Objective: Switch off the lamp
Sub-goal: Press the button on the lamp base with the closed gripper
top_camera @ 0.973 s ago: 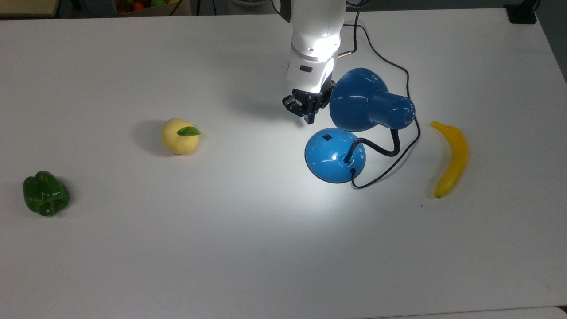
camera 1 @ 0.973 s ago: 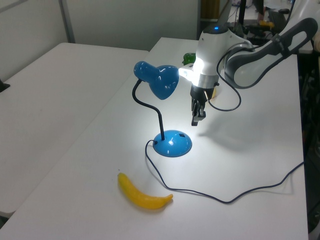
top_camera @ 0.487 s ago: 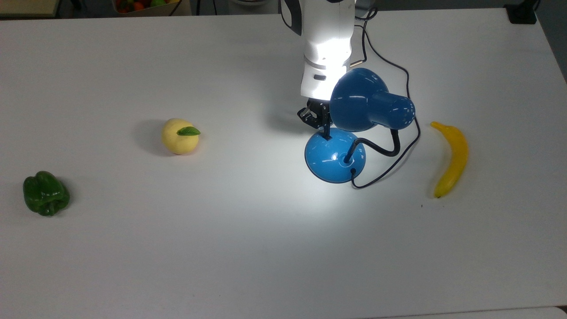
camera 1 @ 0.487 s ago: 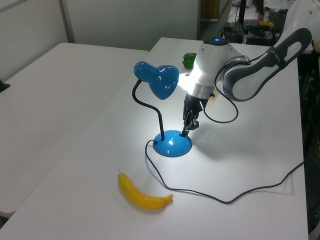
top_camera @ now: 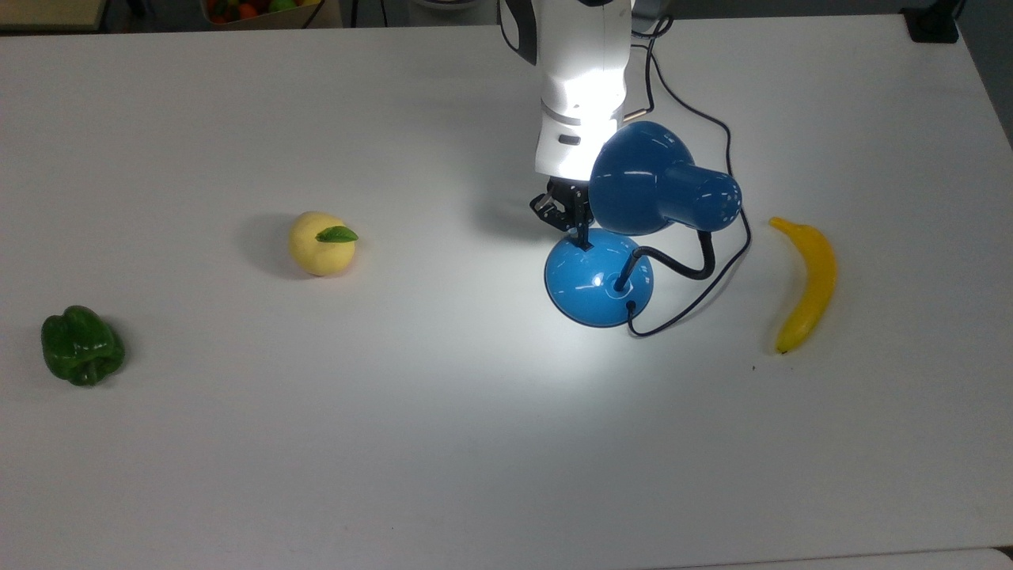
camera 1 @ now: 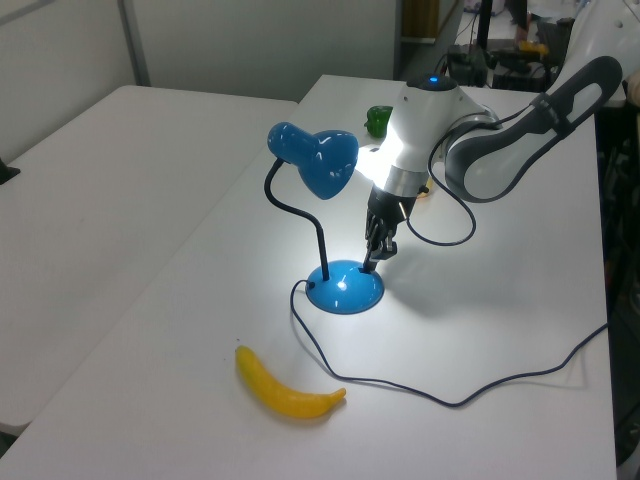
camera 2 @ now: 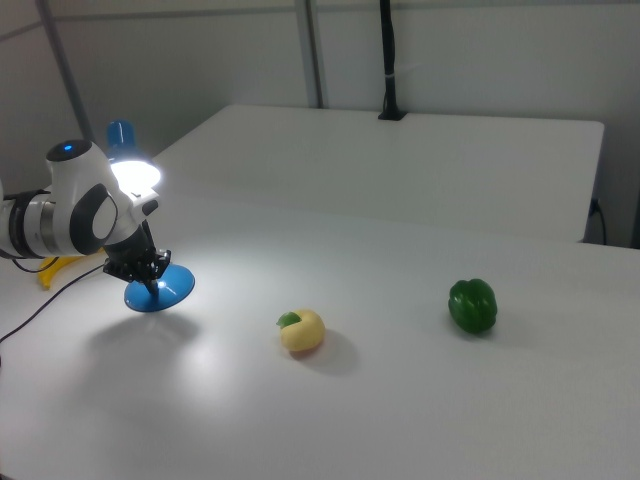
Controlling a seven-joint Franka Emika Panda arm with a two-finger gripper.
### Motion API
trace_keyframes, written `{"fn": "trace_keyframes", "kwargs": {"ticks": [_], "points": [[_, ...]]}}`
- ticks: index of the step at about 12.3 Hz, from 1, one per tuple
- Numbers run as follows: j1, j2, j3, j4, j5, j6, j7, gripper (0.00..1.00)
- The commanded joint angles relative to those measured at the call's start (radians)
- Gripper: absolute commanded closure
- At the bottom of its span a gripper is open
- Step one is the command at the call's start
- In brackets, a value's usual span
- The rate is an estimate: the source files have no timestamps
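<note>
The lamp (top_camera: 625,237) stands near the middle of the white table (top_camera: 396,443), toward the top view's right, with its round blue base (top_camera: 597,277) flat on the surface, its black gooseneck (top_camera: 688,265) arching up to the bell shade (top_camera: 649,190), and its thin cord (top_camera: 712,127) trailing off toward the table's far edge; a bright pool of light lies on the table around the base and glares off the arm's white casing, so the lamp is on and the task is not yet done; what is left, as I judge it, is the press on the switch and then a lift clear. The end effector (top_camera: 582,237) is down at the far edge of the base in the top view, its tip touching or all but touching the dome just where a switch would sit, though the switch itself is hidden beneath it; in the left view the end effector (camera 1: 375,255) meets the base's upper right side; its fingers look closed together into one narrow point, clenched on nothing. A yellow banana (top_camera: 807,285) lies just beyond the lamp on the top view's right; a pale yellow fruit with a green leaf (top_camera: 320,243) and a green pepper (top_camera: 81,346) sit well apart on the top view's left, none of them in the way.
</note>
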Motion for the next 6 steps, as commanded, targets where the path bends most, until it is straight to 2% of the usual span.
{"fn": "trace_keyframes", "kwargs": {"ticks": [1,3,6], "points": [[-0.012,0.008,0.012,-0.006,0.012,0.010,-0.030,1.00],[-0.016,0.005,0.012,-0.009,0.012,-0.013,-0.019,1.00],[-0.016,-0.021,0.012,-0.006,0.012,-0.136,-0.017,1.00]]}}
